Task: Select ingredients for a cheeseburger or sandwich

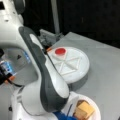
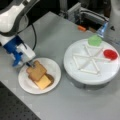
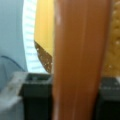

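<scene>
No text, label, brand, number or sign can be read anywhere in these views. The arm's white casing, the round tray and the plate carry no legible markings.

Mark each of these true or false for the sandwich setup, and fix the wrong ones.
1. The red disc lies on the round divided tray. True.
2. The green leaf piece is on the paper plate. False: it lies on the divided tray, beside the red disc.
3. The hand is at the top toast square of the stack on the paper plate. True.
4. The yellow cheese square sits on top of the stack. False: it sticks out from under the top toast.
5. The tray holds four ingredients. False: only two show.
</scene>
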